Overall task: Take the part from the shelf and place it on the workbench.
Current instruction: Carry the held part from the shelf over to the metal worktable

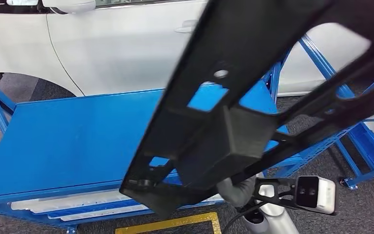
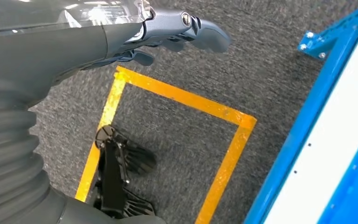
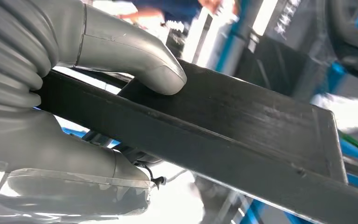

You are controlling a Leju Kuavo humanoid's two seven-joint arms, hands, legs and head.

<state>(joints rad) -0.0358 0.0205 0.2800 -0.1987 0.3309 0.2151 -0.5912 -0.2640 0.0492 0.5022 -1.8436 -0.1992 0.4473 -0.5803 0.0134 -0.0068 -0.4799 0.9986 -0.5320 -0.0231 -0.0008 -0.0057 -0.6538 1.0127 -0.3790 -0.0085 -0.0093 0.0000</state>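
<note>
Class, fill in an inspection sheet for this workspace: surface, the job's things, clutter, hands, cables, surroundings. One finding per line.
Surface: flat blue metal workbench top, bare where visible.
Job's things: long black plastic frame part with cut-outs, held tilted above the workbench's right end, not yet set down.
Clutter: nothing seen on the top; white panels lie on the level beneath.
Hands: right hand grips the part's flat bar, thumb on top; left hand hangs over the floor, holding nothing, fingers partly curled.
Cables: thin black cable beside the right wrist.
Surroundings: white car body behind the bench, grey carpet floor with yellow tape lines, blue frame rack at right.
</note>
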